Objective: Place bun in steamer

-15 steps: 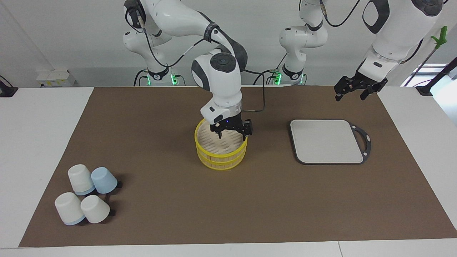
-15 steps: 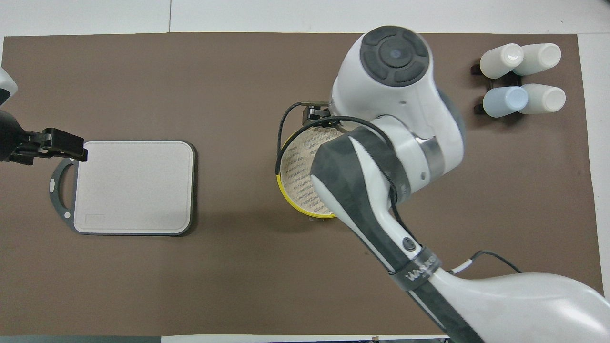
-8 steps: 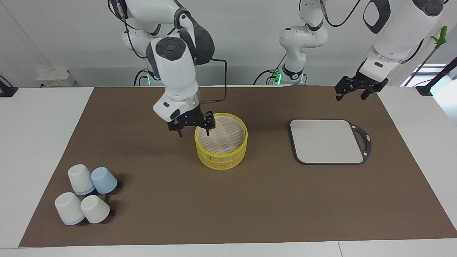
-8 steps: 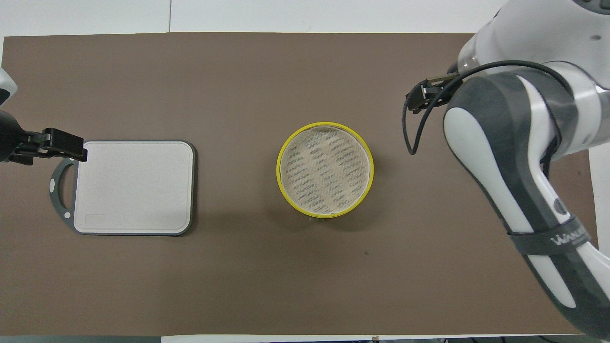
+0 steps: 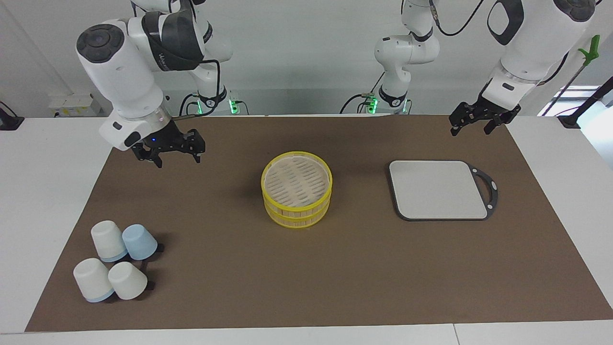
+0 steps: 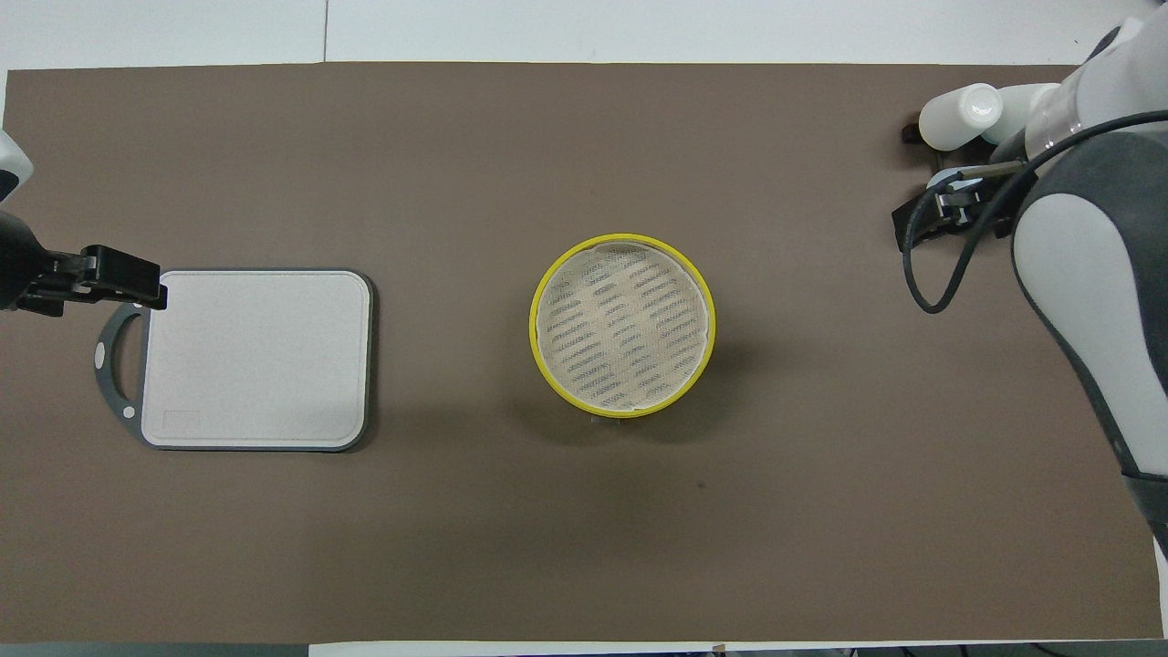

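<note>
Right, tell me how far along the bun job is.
Done, apparently: the steamer stands closed, lid on, and the grey board is bare. No bun shows, so it may be inside; the lid hides that. In hand: nothing; the right gripper hangs open over the mat, the left gripper open by the board's handle. Left: nothing visible.

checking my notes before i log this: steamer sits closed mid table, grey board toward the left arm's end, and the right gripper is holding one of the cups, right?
Not quite. The right gripper holds nothing: in the facing view it hangs open in the air, well clear of the cups. The rest stands: the steamer sits closed mid table, and the grey board lies toward the left arm's end.
</note>
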You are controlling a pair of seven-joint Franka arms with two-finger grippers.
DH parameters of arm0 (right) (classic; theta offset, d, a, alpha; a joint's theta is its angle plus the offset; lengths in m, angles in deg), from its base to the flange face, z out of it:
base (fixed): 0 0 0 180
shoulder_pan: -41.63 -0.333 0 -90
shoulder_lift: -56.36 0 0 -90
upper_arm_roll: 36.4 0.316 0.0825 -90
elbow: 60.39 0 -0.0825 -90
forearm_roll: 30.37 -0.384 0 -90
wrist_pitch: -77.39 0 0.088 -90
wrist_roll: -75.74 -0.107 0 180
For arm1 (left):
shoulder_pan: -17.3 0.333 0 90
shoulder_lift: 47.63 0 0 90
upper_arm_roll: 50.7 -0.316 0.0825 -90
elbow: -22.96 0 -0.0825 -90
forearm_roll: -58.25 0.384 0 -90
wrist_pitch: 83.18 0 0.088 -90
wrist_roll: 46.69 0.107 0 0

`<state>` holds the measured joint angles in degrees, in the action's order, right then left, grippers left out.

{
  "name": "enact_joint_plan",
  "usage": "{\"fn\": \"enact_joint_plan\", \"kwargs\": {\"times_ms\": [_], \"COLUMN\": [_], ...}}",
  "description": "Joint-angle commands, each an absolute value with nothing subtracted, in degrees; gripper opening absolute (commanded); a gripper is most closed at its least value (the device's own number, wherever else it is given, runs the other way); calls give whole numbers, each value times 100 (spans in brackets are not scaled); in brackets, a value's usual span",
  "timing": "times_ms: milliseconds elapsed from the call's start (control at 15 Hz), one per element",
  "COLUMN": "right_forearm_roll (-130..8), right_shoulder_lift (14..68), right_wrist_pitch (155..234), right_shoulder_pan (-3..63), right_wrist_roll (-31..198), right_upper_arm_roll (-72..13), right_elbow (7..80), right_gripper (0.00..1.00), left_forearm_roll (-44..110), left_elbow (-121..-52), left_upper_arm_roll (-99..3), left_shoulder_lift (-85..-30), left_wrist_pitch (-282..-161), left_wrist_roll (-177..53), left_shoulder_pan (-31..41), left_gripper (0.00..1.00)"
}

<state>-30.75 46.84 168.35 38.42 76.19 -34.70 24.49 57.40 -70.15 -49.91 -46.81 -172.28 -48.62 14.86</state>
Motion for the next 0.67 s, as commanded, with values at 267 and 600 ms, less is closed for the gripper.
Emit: {"fn": "enact_joint_plan", "kwargs": {"times_ms": [267, 600], "right_forearm_roll": [-3019, -3019], "right_shoulder_lift": [5731, 5996], "right_wrist_pitch": [17223, 16871], "right_shoulder_pan": [4225, 4321], "right_wrist_roll": [7635, 7653], "right_upper_arm_roll": [-3385, -3385], "right_elbow": [3733, 3902], "right_gripper": [100, 100], "left_forearm_roll": [5869, 5877], "left_elbow": [-7047, -7047], "left_upper_arm_roll": [-4974, -4974], "left_shoulder_lift": [-4648, -4648], "left_wrist_pitch": [-17247, -17247], "left_wrist_roll": [-4844, -4844], "left_shoulder_pan": [1510, 1510], "left_gripper": [100, 100]}}
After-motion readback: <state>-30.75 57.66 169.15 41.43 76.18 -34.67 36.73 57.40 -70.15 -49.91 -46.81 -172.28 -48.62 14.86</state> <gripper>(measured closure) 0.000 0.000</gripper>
